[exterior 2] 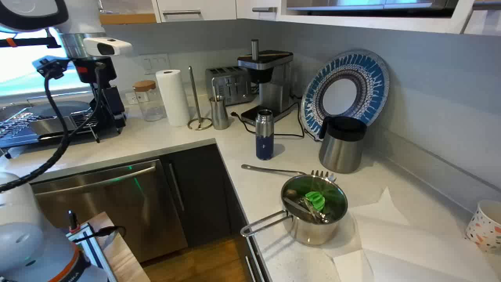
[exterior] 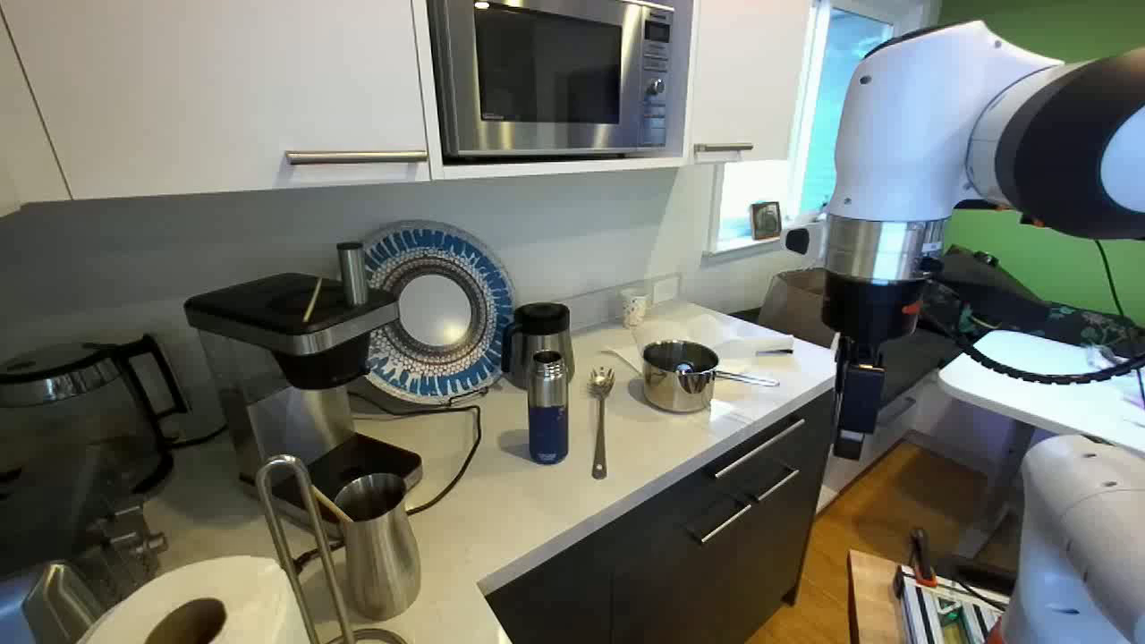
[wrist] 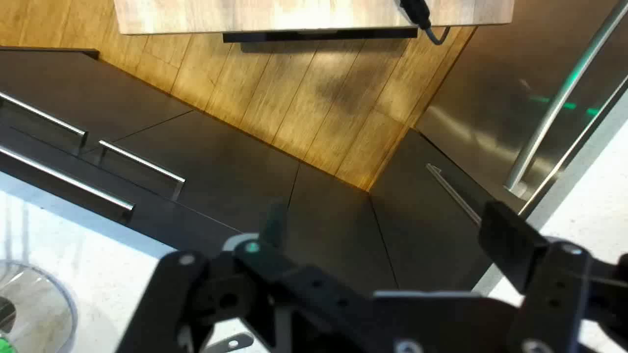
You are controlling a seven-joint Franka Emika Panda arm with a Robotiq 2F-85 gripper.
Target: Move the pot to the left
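The pot (exterior: 680, 391) is a small shiny steel saucepan standing upright on the white counter near its front edge. In an exterior view (exterior 2: 313, 231) its wire handle points toward the counter edge, and utensils and a green item lie inside. Part of the pot (wrist: 44, 296) shows at the lower left of the wrist view. My gripper (exterior: 852, 443) hangs pointing down, apart from the pot. It also shows beside the dish rack in an exterior view (exterior 2: 118, 121). In the wrist view the fingers (wrist: 387, 228) are spread wide with nothing between them; the dark cabinet fronts and wooden floor show below.
A serving fork (exterior: 600, 425) lies beside the pot, with a dark-blue tumbler (exterior: 548, 420) past it. A black-lidded steel carafe (exterior 2: 342, 147) stands near the wall. White paper (exterior 2: 415, 243) and a patterned cup (exterior 2: 483, 227) are on the pot's other side.
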